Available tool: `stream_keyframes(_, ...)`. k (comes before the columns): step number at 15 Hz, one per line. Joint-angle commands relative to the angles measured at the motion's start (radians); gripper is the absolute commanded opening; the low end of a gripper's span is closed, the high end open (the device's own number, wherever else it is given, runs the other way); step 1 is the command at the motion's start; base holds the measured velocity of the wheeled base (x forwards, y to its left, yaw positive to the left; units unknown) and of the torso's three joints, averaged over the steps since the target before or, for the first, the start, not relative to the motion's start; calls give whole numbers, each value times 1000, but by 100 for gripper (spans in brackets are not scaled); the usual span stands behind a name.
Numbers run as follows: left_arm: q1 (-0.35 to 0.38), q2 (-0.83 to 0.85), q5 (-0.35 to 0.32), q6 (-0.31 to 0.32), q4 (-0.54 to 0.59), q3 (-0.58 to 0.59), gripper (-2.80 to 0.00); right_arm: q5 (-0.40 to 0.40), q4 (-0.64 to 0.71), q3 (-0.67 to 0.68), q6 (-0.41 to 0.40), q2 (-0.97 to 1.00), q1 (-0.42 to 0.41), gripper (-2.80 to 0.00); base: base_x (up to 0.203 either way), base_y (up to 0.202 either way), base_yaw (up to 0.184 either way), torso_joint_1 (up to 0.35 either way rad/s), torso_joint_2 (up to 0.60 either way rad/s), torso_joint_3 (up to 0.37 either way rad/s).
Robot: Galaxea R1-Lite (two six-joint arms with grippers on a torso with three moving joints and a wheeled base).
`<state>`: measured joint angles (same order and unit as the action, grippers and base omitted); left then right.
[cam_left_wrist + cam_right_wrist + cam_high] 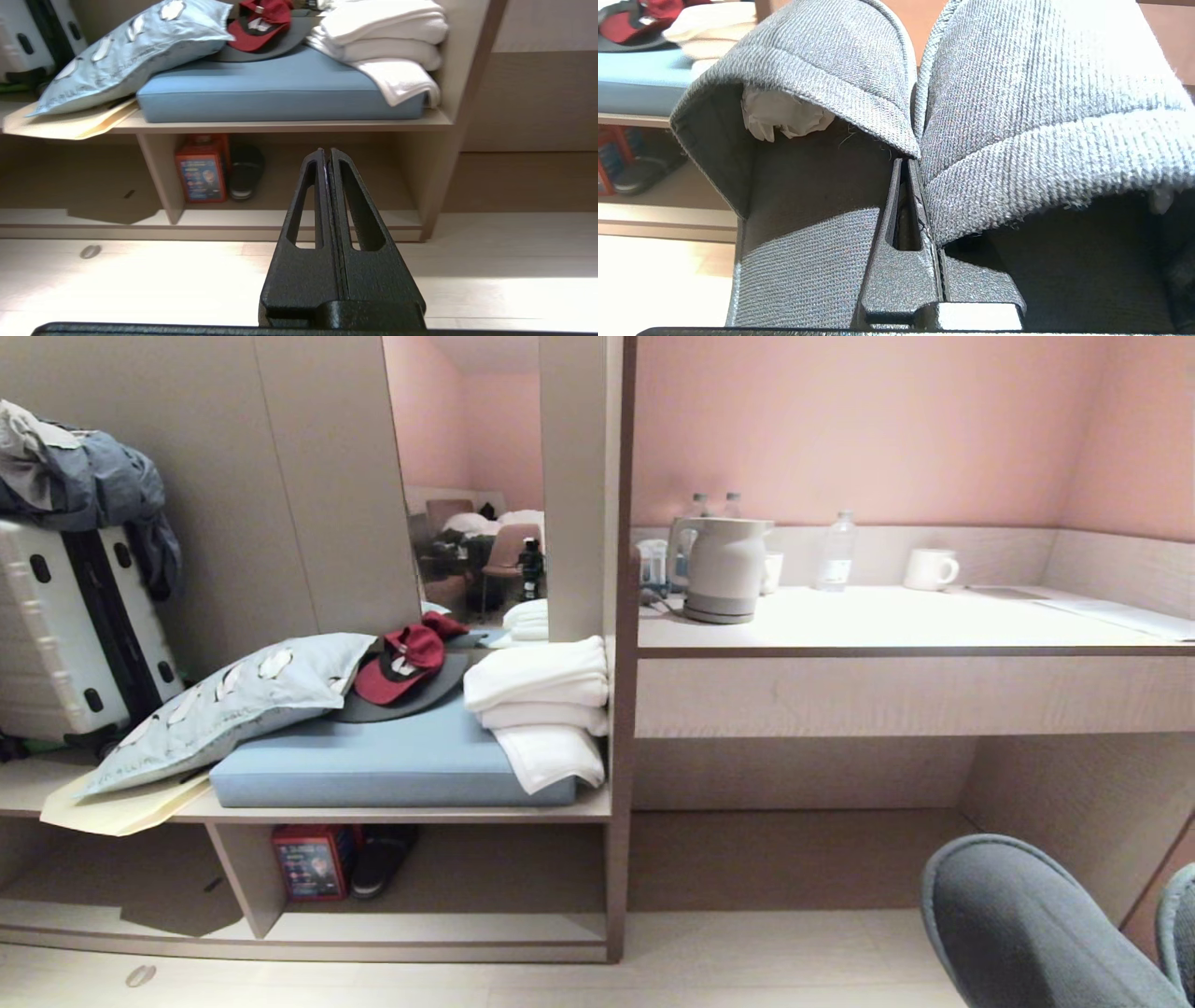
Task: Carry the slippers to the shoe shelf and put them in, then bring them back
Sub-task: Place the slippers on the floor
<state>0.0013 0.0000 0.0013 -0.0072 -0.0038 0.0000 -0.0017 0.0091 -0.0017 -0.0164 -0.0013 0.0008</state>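
Gripping the 2 slippers [859,70] side by side, right gripper [909,186] is clamped on their inner edges, held at the head view's bottom right, well apart from shoe shelf [420,933]. Left gripper [327,154] pressed together, empty, w/ floor [140,280] below.

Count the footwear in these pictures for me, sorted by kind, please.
Grey fabric slippers: 2, both pinched in the shut jaws of the right gripper
Black shoe: 1, in the shoe shelf beside a red box
Total: 3
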Motion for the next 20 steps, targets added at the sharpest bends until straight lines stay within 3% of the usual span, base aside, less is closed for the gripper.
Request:
stream_keyframes(1,0,2,0,1,-1,0,-280,0,0,0,0,1,-1,-280,0,-193,3,7,2,2)
stream_keyframes(20,0,0,0,0,-1,0,-280,0,0,0,0,1,-1,-280,0,-194,1,3,3,3)
